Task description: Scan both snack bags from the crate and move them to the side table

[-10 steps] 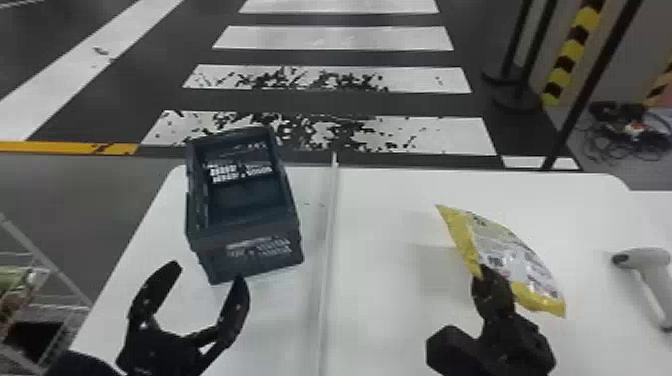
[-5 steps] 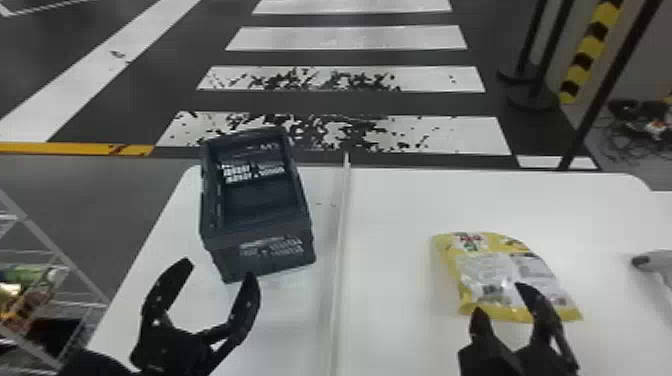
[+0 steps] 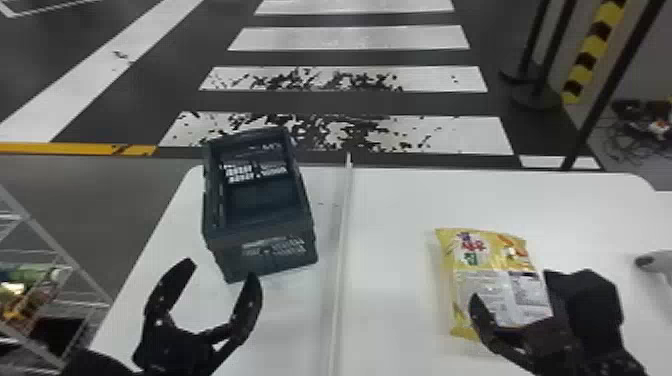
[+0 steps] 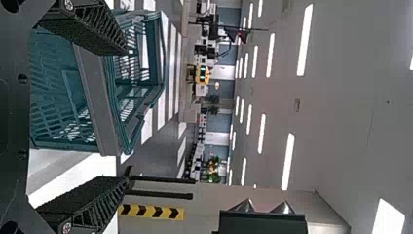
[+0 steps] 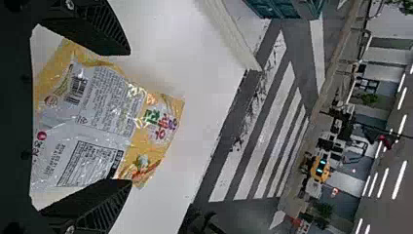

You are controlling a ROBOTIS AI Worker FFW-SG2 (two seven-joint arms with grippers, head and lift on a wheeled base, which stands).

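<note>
My right jaws (image 3: 515,290) stand parted over a yellow snack bag with a white printed back (image 3: 500,285), which lies flat on the white surface (image 3: 410,210), mostly beneath and ahead of my fingers. In the right wrist view it spans much of the gap between them, its barcode (image 5: 73,90) facing up and bare. I can't tell how high the jaws hang over it. I judge the step in hand to be setting this bag down — so I should keep the jaws open and draw away without catching the film. I'd keep the barcode clear of both fingers, since covering or creasing it could spoil the read. The pale grey handheld scanner (image 3: 654,262) is out to the right of these jaws, well apart. My left jaws (image 3: 221,270) are spread and empty, with the dark blue-green plastic crate (image 3: 272,252) just ahead of them.
</note>
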